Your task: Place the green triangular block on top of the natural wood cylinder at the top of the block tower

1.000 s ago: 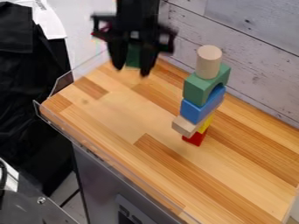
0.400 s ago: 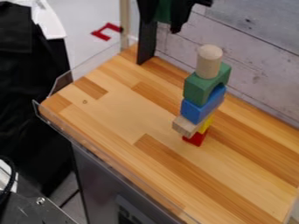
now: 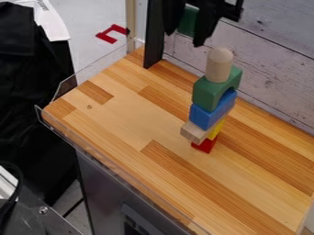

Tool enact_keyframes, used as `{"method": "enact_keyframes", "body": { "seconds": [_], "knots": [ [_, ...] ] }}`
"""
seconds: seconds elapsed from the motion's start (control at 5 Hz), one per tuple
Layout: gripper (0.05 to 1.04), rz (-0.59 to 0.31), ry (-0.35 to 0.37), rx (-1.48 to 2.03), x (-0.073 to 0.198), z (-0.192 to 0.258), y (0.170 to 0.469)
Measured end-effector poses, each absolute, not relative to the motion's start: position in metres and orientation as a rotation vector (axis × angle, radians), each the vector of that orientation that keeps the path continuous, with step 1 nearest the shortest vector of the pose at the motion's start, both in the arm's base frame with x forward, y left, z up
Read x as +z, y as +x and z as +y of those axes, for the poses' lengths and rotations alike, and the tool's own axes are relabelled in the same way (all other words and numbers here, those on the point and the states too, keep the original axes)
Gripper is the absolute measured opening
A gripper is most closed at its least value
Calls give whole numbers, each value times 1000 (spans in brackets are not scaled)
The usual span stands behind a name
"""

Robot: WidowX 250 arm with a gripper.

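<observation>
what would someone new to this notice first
Most likely the tall, colorful tower right of center on the wooden tabletop, with a red block at its foot and a pale cylinder on top of a green arch. Next would be the black gripper at the upper edge, up and to the left of the cylinder in the picture, with a green block between its fingers.

pincer (image 3: 184, 38): upper part cut off by the top edge. green block (image 3: 188, 22): partly hidden by the pincer; full shape indeterminable. yellow block (image 3: 216, 130): partly hidden behind the plain wooden block (image 3: 193, 131). desk (image 3: 122, 119): cropped at right and lower edges.
</observation>
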State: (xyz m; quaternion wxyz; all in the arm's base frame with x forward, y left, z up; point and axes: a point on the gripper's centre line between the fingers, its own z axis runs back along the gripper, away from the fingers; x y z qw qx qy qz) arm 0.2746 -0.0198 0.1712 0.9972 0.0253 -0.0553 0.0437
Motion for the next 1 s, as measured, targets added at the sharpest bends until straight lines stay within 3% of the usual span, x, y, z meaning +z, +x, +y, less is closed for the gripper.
{"method": "enact_keyframes", "body": {
  "seconds": [1.0],
  "knots": [
    [491, -66, -4, 31, 172, -38, 281]
  ]
}}
